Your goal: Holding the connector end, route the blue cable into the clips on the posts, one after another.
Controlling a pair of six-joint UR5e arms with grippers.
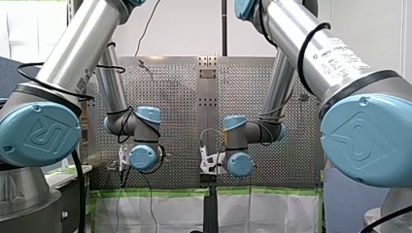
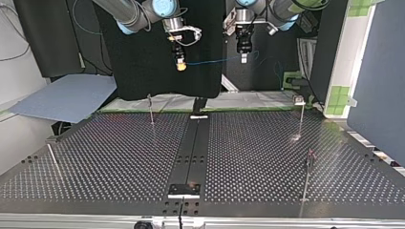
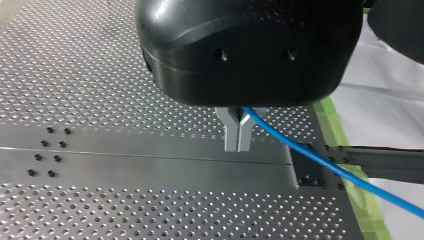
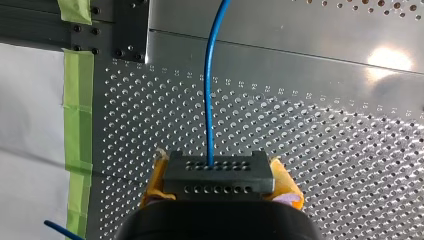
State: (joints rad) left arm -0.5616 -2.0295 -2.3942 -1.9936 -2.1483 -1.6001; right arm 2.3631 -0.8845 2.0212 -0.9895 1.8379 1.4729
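None of the posts held the blue cable — it spanned the top view's upper middle. Fingers of the right gripper pinched its connector, those of the left gripper the cable itself — all routing left to do.

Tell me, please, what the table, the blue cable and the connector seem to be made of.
The table: metal, perhaps aluminium, matt grey; it throws a soft glare and is drilled with fine holes. The blue cable: smooth, slightly glossy jacket, likely plastic or rubber. The connector: dark matt block with rows of small holes, seemingly moulded plastic.
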